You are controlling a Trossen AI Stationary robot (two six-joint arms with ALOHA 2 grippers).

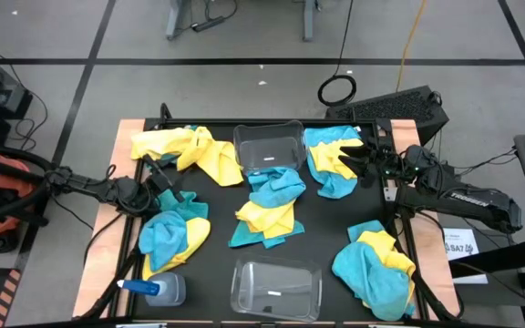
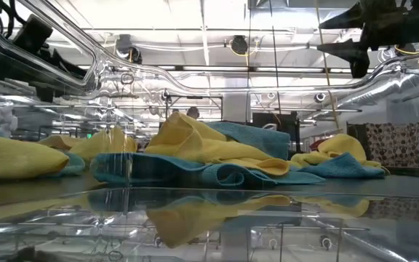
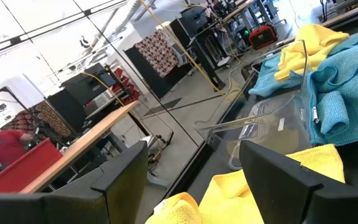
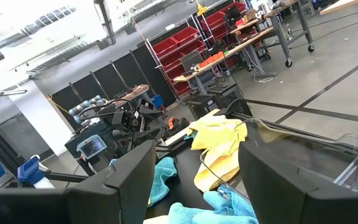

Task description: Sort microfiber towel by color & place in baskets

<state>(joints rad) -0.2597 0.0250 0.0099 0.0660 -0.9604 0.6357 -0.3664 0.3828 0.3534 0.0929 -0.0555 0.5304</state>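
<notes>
Behind far basket (image 1: 269,146), towel (image 1: 275,187) part-hidden; left pincer (image 1: 156,171), right pincer (image 1: 354,157) part open, empty.

Even, bright overhead illumination is recorded across the table (image 1: 335,228), with only soft shadows cast beneath the cloths. In the low view, strong glare and doubled reflections are noted on the clear basket (image 2: 195,218) wall nearest the lens, and ceiling lamps are blown out. Both wrist views are washed out toward the bright ceiling, and the near fingers (image 3: 291,180) are rendered soft.
</notes>
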